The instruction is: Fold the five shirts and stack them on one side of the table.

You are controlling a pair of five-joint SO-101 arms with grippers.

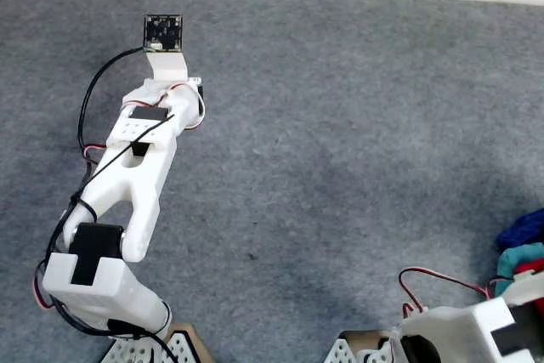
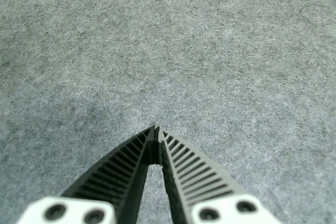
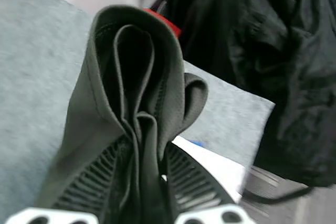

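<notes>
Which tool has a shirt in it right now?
The right tool, shut on a bunched dark olive shirt. The left tool is shut on nothing, above the grey table.

Shirt (image 3: 131, 103) between right fingers (image 3: 191, 182), other shirts (image 1: 523, 248) at table's (image 1: 340, 125) right edge

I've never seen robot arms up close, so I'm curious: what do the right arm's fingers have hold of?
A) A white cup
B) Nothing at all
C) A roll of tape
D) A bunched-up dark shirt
D: in the right wrist view, the right arm's fingers are closed on a gathered fold of a dark olive shirt, which stands up bunched between them.
</notes>
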